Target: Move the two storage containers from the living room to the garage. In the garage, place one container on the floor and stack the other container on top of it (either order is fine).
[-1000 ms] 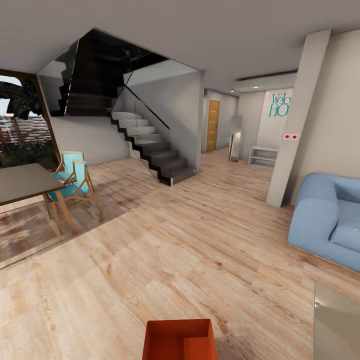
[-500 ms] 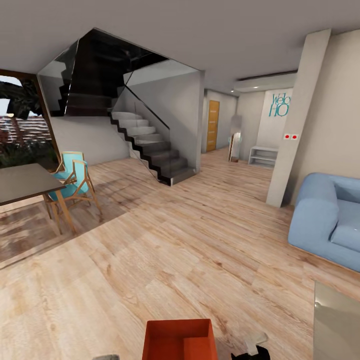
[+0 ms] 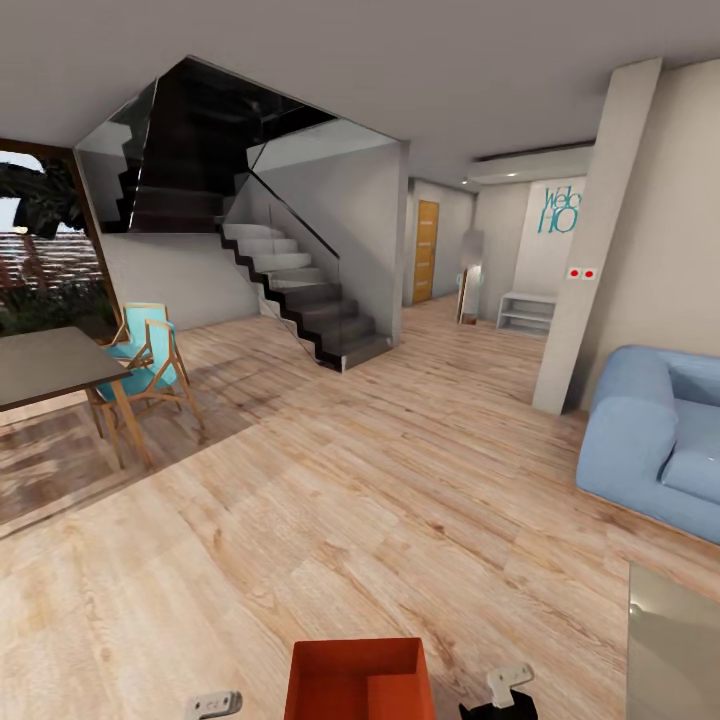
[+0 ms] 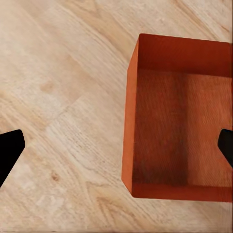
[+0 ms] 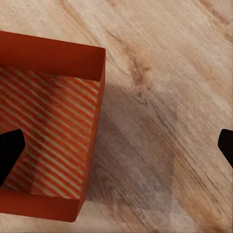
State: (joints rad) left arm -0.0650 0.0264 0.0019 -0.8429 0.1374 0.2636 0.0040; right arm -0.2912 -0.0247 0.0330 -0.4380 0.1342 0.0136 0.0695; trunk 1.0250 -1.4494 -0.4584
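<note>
An orange-red, thin-walled rectangular open bin (image 3: 358, 680) sits on the light wood plank floor (image 3: 380, 500) between the two pincers. The left pincer (image 4: 116, 145) hangs spread wide above the bin's one wall; the right pincer (image 5: 116, 148) hangs equally wide above the opposite wall, nothing grasped.

One high forward view, two close downward views.
The head camera faces the staircase (image 3: 300, 290) across the wood floor (image 3: 380, 500); both wrist cameras look straight down, close, sharing the orange container (image 3: 358, 680) (image 4: 179, 121) (image 5: 48, 126) below.
</note>
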